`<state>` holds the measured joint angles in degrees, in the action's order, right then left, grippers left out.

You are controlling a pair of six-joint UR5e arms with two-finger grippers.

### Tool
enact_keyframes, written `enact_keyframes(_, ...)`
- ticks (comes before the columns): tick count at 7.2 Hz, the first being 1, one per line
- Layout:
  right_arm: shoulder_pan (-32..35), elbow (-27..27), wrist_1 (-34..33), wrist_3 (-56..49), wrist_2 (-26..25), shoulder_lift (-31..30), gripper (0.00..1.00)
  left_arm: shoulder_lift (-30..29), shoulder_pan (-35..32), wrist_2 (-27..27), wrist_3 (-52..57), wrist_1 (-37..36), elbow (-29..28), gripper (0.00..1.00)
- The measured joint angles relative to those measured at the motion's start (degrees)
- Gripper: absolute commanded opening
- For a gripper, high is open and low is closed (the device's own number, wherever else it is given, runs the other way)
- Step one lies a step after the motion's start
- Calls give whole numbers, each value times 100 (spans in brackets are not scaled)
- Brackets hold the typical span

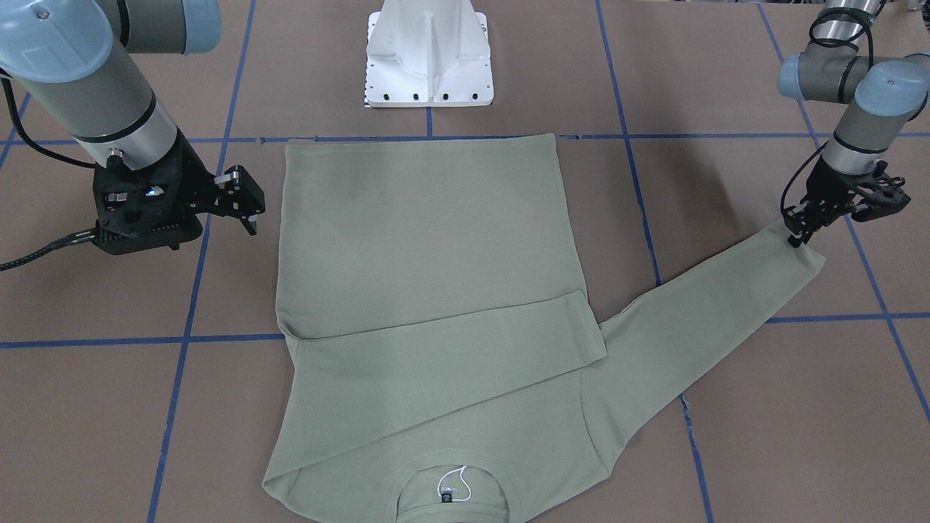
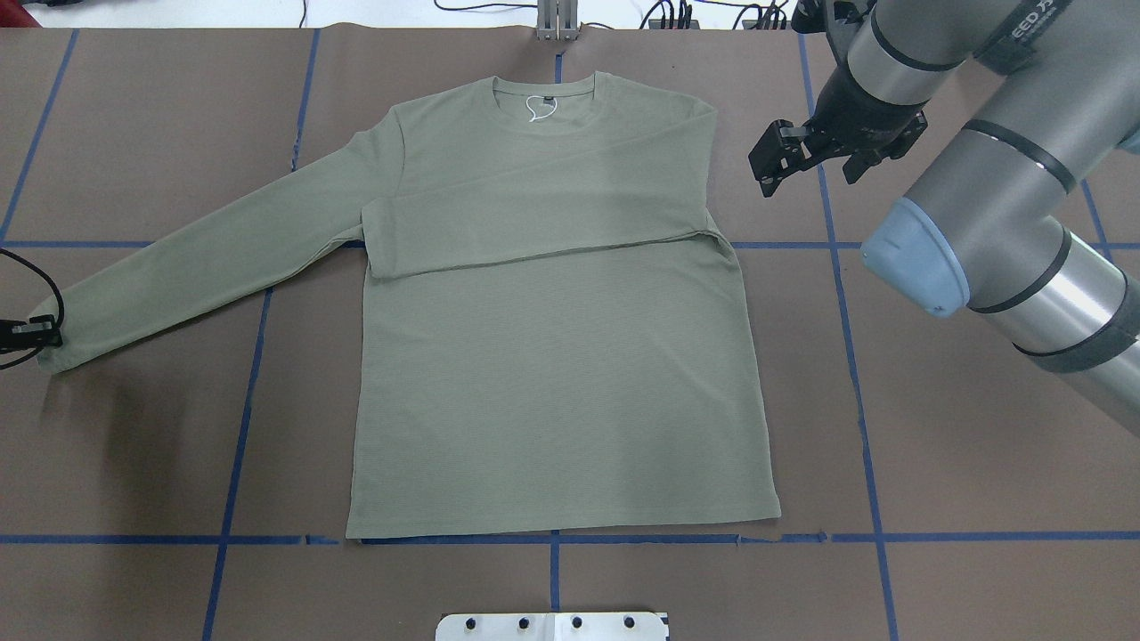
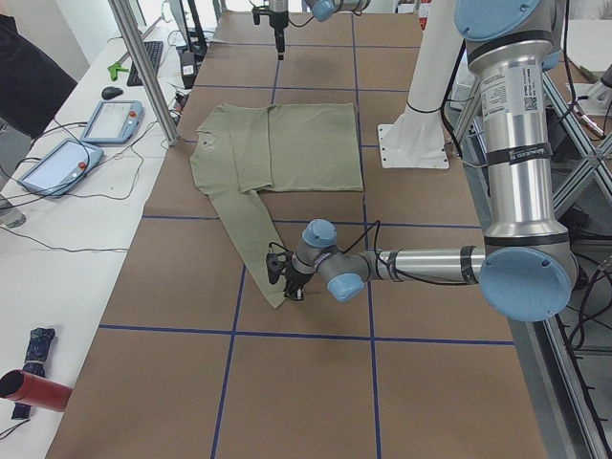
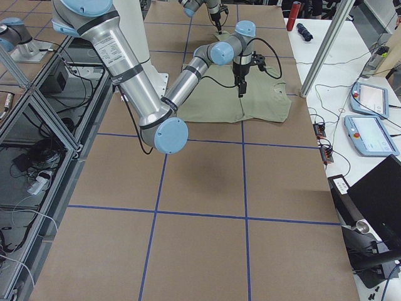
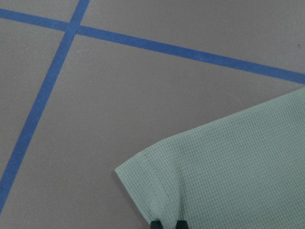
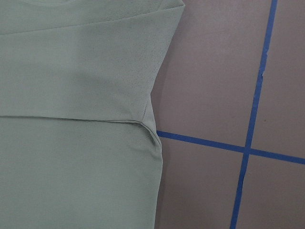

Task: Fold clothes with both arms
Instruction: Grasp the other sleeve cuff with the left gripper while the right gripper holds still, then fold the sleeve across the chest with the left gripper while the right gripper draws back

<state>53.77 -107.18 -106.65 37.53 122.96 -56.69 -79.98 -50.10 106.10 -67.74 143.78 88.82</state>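
Observation:
The sage-green shirt lies flat on the brown table, neck at the far edge, with a white loop at the label. One sleeve is folded across the chest. The other sleeve stretches out straight to the robot's left. My left gripper is low at that sleeve's cuff, shut on its edge; the cloth creases between the fingertips. My right gripper hangs open and holds nothing, just off the shirt's folded shoulder.
The white pedestal base stands behind the shirt's hem. Blue tape lines grid the brown table. A side bench with tablets and a metal post runs past the neck end. A red cylinder lies there too.

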Motion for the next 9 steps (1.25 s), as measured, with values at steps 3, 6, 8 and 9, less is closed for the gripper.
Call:
enact_keyframes(3, 32, -19, 2, -2, 8, -73, 100, 44, -2, 123, -17, -92, 390, 0)
enact_keyframes(6, 122, -437, -32, -5, 9, -502, 100, -395, 2, 600, -14, -1013, 1070, 0)
enact_keyframes(8, 178, -786, -48, -8, 3, -1029, 100, -1546, -12, 779, -21, -2391, 1318, 0)
enact_keyframes(9, 218, -873, -49, -13, 1, -1245, 100, -2213, -14, 797, -64, -3102, 1348, 0)
